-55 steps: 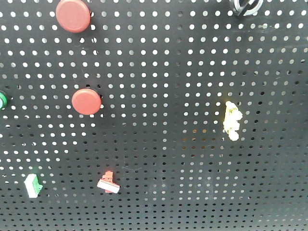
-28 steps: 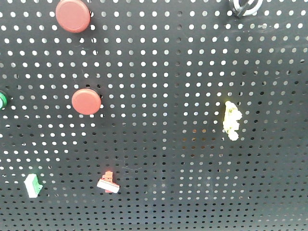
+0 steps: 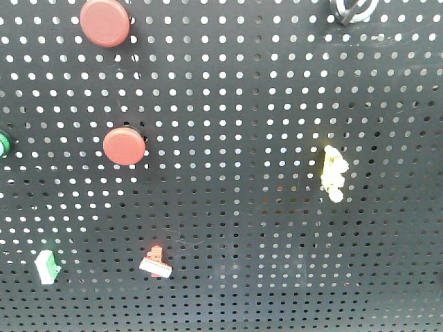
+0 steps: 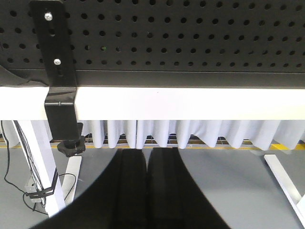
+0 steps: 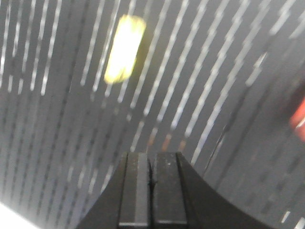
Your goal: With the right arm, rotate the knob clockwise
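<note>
The right gripper [image 5: 151,188] has its two dark fingers pressed flat together with nothing between them, and it touches nothing. It points at the black pegboard [image 3: 235,104] from close by, and its wrist view is streaked with motion blur, so the board's holes show as pale slanted lines. In that blurred view a yellow lever [image 5: 125,48] sits up and to the left of the fingertips, and a red shape [image 5: 299,119] shows at the right edge, too smeared to identify.

The left gripper [image 4: 147,179] is likewise closed, fingers together and empty. It hangs low, below the pegboard's bottom edge, facing a white table rail [image 4: 190,102], a pleated white skirt [image 4: 200,133] beneath it and a black clamp bracket [image 4: 57,71] at the left.

In the front view no arm appears. The knob [image 3: 353,8] sits at the pegboard's top edge near the right corner, cut off by the frame. An upper red button [image 3: 105,22] sits near the top left, a lower red button [image 3: 124,146] below it, a green button [image 3: 3,143] at the left edge, and a green switch [image 3: 47,267] and a red switch [image 3: 156,261] toward the bottom edge.
</note>
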Controlling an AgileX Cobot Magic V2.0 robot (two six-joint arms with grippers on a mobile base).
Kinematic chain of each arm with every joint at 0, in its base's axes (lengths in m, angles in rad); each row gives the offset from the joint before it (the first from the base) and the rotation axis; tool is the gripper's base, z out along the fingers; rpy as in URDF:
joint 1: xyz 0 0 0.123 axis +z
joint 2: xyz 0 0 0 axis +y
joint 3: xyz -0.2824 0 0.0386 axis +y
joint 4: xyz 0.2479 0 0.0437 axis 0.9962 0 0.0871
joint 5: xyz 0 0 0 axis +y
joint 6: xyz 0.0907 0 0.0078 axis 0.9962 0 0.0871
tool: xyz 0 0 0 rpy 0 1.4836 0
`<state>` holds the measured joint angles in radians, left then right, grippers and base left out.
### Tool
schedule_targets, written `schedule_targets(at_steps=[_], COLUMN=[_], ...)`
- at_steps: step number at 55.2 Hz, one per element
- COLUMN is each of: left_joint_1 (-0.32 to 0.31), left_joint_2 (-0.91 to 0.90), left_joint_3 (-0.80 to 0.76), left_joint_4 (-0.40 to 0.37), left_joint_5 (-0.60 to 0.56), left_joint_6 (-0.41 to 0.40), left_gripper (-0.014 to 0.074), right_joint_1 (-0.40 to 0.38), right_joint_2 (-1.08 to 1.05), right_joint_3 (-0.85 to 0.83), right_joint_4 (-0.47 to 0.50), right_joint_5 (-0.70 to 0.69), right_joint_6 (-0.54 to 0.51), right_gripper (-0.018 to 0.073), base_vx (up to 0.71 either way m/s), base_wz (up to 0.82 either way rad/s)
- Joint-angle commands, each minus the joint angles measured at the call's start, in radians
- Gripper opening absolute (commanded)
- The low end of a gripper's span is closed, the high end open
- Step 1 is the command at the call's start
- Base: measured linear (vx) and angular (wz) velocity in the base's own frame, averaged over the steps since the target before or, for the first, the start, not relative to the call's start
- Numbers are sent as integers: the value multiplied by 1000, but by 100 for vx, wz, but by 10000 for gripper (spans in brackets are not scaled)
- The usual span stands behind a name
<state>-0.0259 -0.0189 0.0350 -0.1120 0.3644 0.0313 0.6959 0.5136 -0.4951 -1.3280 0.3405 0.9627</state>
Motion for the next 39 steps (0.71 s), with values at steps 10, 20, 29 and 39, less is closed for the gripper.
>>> schedule_targets(at_steps=[10,20,29,39], left_joint_1=[2,2,2,2], left_joint_2=[-10,-10,-10,-10], left_joint_3=[10,10,10,10], left_joint_4=[-6,-6,-6,-6], left_joint_5=[-79,-79,-79,-79], left_joint_6=[-5,-5,-5,-5], left_gripper=[-6,-6,-6,-6], right_joint_1=[-2,-2,-2,-2], right_joint_2=[2,6,-4,-124], right_joint_3=[-3,-3,17,258], right_joint_4=[-23,432,920,1154], right_joint_5=[-17,46,81,-266], right_joint_6=[-7,-160,-597,-782], right_gripper=[-8,-8,-8,-8], base_vx=[0,0,0,0], base_wz=[0,0,0,0])
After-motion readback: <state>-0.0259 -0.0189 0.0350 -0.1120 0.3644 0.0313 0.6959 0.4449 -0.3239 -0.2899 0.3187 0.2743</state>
